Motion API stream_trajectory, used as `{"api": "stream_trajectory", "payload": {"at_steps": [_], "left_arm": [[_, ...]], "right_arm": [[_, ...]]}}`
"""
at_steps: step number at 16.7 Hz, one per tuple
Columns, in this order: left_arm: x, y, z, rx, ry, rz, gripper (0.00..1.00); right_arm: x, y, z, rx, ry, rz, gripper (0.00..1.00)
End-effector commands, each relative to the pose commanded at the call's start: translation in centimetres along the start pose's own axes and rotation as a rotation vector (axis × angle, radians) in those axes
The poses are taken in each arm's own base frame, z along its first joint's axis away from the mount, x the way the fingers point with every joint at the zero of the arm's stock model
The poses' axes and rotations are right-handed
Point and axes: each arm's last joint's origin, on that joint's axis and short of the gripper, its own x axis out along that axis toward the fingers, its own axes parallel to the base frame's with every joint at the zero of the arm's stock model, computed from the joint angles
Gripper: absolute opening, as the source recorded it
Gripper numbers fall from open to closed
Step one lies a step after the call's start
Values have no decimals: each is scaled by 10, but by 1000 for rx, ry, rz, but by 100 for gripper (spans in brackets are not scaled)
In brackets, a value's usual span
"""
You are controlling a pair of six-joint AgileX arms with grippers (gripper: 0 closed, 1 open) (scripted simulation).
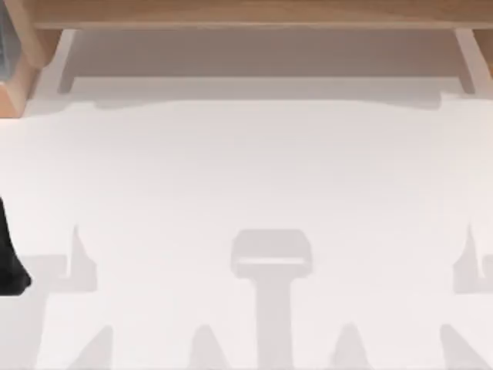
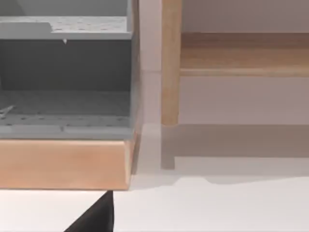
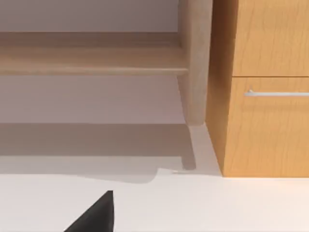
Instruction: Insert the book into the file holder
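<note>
The book is out of view. The file holder point(image 2: 65, 82) is a grey perforated box standing on a light wooden block point(image 2: 63, 164) at the table's far left; a grey sliver of the file holder point(image 1: 4, 42) also touches the top view's left edge. A black part of my left gripper point(image 2: 94, 217) sits low in the left wrist view, short of that block, and my left arm point(image 1: 9, 258) is dark at the table's left edge. A black part of my right gripper point(image 3: 94, 215) hangs over bare white table.
A wooden shelf point(image 1: 246, 14) runs along the back of the white table point(image 1: 246, 169), with a leg point(image 2: 170, 63) beside the file holder. A wooden cabinet point(image 3: 265, 121) with a metal drawer handle point(image 3: 277, 93) stands at the far right. Grey shadows lie near the front edge.
</note>
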Motion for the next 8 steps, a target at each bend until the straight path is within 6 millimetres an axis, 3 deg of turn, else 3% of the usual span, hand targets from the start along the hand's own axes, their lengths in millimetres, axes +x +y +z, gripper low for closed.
{"api": "stream_trajectory", "payload": {"at_steps": [4, 8], "left_arm": [[0, 0, 8, 0, 0, -1, 100], [5, -3, 54, -2, -1, -4, 100]], "right_arm": [[0, 0, 0, 0, 0, 0, 100], [0, 0, 0, 0, 0, 0, 100]]}}
